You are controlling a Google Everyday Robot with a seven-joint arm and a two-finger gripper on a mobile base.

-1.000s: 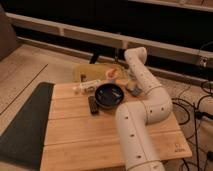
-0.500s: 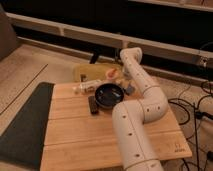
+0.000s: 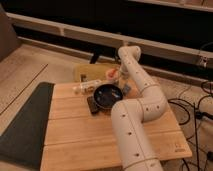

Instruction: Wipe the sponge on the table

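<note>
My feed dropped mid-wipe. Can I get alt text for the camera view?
The white arm reaches across the table, with its gripper at the far edge close to the sponge; whether they touch cannot be told. The sponge lies right of a black bowl, and a dark mat lies left of the table.

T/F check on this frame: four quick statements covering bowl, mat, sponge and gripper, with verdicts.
1. The black round bowl sits on the light wooden plank table. True.
2. The dark grey mat lies right of the table in the camera view. False: the mat lies to its left.
3. The small blue-grey rectangular sponge lies inside the bowl. False: the sponge is outside it, by the bowl's right rim.
4. The gripper is at the table's far side, near the sponge. True.
</note>
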